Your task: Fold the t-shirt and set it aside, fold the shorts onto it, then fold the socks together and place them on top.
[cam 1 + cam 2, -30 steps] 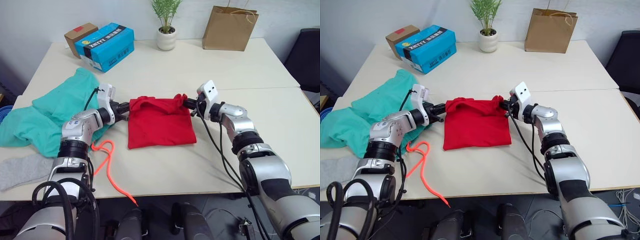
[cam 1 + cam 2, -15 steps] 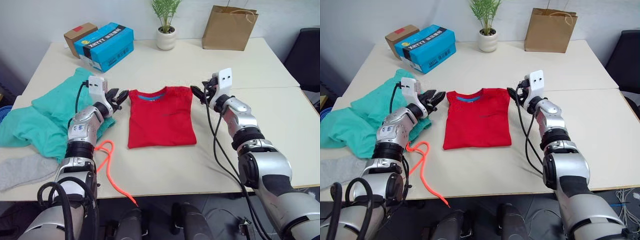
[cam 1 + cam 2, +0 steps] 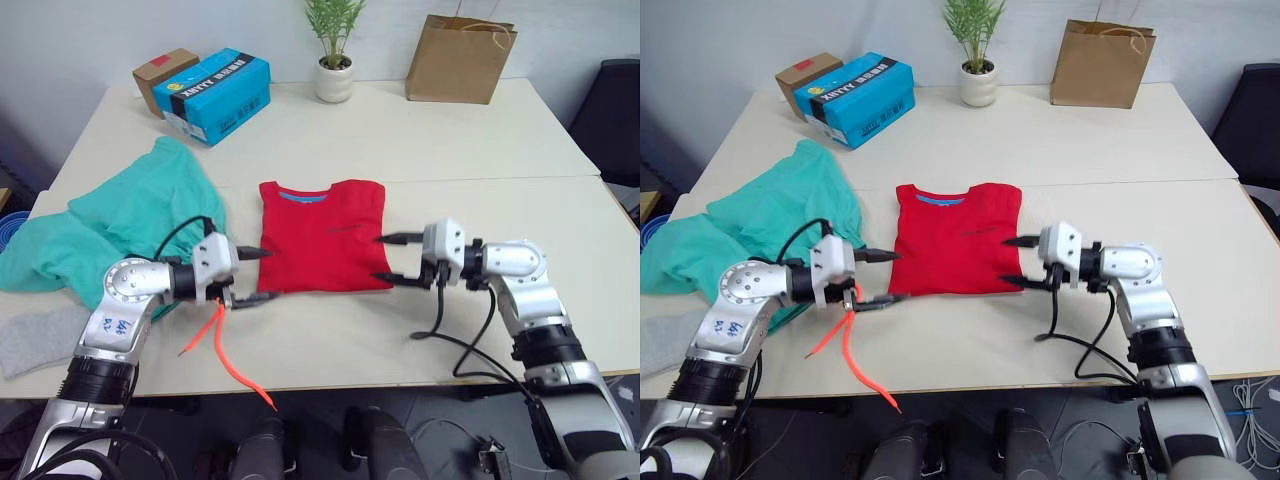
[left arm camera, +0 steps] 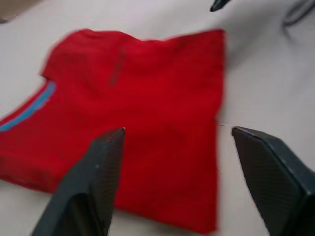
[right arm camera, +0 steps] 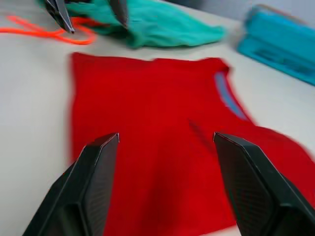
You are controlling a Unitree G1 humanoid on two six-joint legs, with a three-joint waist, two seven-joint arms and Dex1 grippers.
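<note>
The red t-shirt [image 3: 322,235] lies folded flat in the middle of the table, neck toward the far side, its blue label showing. My left gripper [image 3: 260,275] stands open beside its near left corner, holding nothing. Open and empty too, my right gripper [image 3: 382,258] sits at the near right corner, fingers pointing at the shirt [image 5: 162,113]. The teal-green shorts [image 3: 120,225] lie crumpled to the left, their orange drawstring [image 3: 215,340] trailing toward the front edge. A grey sock [image 3: 35,340] rests at the near left.
Along the far side of the table stand a blue box [image 3: 217,82], a brown cardboard box [image 3: 163,65], a potted plant [image 3: 334,78] and a paper bag [image 3: 460,58]. A black chair [image 3: 615,110] is at the right.
Both grippers opened and let go of the shirt's far edge, which now lies flat. Both arms drew back to the shirt's near corners.
</note>
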